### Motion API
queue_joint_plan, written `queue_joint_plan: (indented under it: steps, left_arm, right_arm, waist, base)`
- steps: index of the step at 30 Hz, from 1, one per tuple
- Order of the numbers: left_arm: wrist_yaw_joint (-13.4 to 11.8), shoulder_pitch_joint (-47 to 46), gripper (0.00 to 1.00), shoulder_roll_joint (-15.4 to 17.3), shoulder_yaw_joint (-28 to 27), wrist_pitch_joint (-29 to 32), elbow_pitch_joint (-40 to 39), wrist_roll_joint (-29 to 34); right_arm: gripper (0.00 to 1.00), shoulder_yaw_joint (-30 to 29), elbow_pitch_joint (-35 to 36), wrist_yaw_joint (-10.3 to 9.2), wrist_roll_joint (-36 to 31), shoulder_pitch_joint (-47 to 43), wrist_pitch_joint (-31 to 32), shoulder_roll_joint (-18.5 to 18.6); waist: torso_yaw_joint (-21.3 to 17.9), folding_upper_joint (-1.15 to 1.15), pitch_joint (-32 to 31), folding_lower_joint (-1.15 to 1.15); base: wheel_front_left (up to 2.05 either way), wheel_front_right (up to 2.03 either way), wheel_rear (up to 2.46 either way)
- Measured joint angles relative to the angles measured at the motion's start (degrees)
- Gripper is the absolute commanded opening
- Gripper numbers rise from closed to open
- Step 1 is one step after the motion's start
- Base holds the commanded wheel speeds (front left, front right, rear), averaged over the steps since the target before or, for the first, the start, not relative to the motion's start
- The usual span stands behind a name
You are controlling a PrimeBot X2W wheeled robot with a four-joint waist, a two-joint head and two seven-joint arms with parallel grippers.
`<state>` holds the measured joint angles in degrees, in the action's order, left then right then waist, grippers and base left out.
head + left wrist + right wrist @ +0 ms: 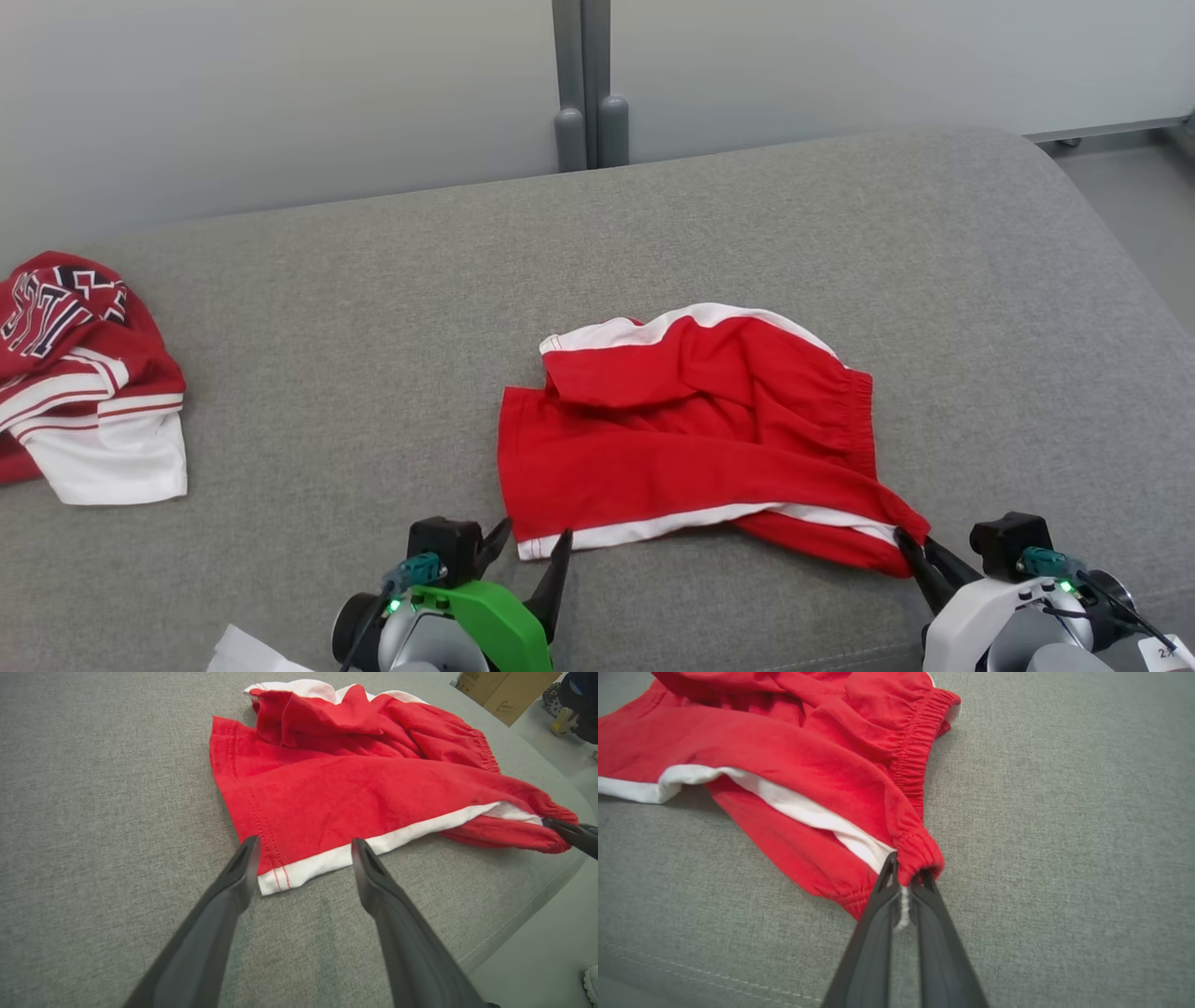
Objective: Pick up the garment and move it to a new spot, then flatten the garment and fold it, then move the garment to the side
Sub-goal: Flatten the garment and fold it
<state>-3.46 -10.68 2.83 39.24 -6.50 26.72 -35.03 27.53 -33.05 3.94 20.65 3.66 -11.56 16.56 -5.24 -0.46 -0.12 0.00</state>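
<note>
The right tool (906, 865) is closed tight, its two dark fingers pinching the near-right corner of the red shorts (691, 439) at the gathered elastic waistband, with a sliver of white trim caught between them. That pull draws the corner into a point aimed near and right. The left tool (304, 842) stands wide open and holds nothing, its fingertips on either side of the near-left hem corner, low over the cloth. The shorts lie in the middle of the grey cushion (373, 308), long axis running left to right, with the waistband at the right and the stitched leg hem at the left. The cloth is soft, matte knit, rumpled into folds on the far side, with white bands along the near and far edges. The cushion is coarse woven fabric. At the far left sits a crumpled red-and-white jersey (84, 373).
</note>
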Motion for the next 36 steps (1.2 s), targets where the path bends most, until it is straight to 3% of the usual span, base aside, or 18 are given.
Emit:
queue_joint_plan:
  steps: [13, 27, 36]
  left_arm:
    - [0.77, -0.24, 1.00, -0.01, 0.96, 2.38, 5.86, 0.09]
    - [2.25, -3.27, 1.00, -0.07, 3.12, -0.13, 9.96, 1.45]
    - [1.51, -3.48, 1.00, -0.12, 2.18, -1.48, 13.23, 1.44]
  right_arm:
    - [0.00, -0.82, 1.09, -0.10, 0.05, 0.08, -0.52, 0.13]
    - [0.00, -0.78, 2.01, -0.10, 0.08, 0.58, -0.53, -0.37]
    - [0.00, -0.62, 2.16, -0.10, 0.09, 0.77, -0.54, -0.53]
  waist:
    - [-1.90, 0.00, 0.54, 0.00]
    - [-2.51, 0.00, 1.54, 0.00]
    - [-2.75, 0.00, 1.98, 0.00]
  base:
    - [0.00, 0.00, 0.00]
    - [0.00, 0.00, 0.00]
    - [0.00, 0.00, 0.00]
